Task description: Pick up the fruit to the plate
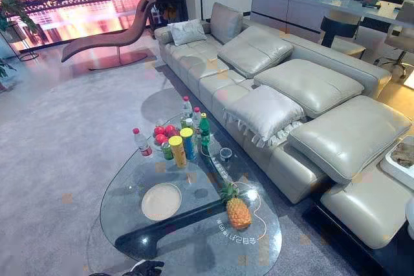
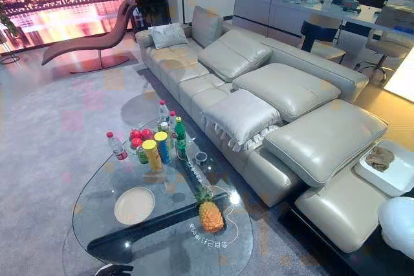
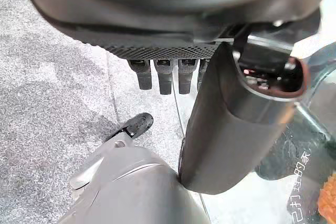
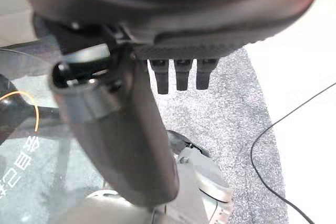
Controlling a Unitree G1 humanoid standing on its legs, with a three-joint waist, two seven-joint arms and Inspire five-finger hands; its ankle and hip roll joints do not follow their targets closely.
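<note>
A pineapple (image 1: 237, 210) lies on the near right part of the glass coffee table (image 1: 194, 240), leaves pointing away from me. A round cream plate (image 1: 161, 201) sits empty to its left. Red apples (image 1: 163, 134) are heaped in a clear bowl at the table's far end. My left hand (image 1: 147, 267) shows at the table's near edge, below the plate. In its wrist view the left hand (image 3: 165, 74) has straight fingers and holds nothing, with an edge of the pineapple (image 3: 329, 203) beyond the thumb. My right hand (image 4: 181, 72) also hangs open and empty over grey carpet beside the table.
Bottles (image 1: 204, 128), a yellow can (image 1: 176, 150) and a blue can (image 1: 187, 142) stand around the apples, with a red-capped bottle (image 1: 141, 141) to the left. A long beige sofa (image 1: 304, 88) runs along the table's right side. A white tray (image 2: 387, 163) sits far right.
</note>
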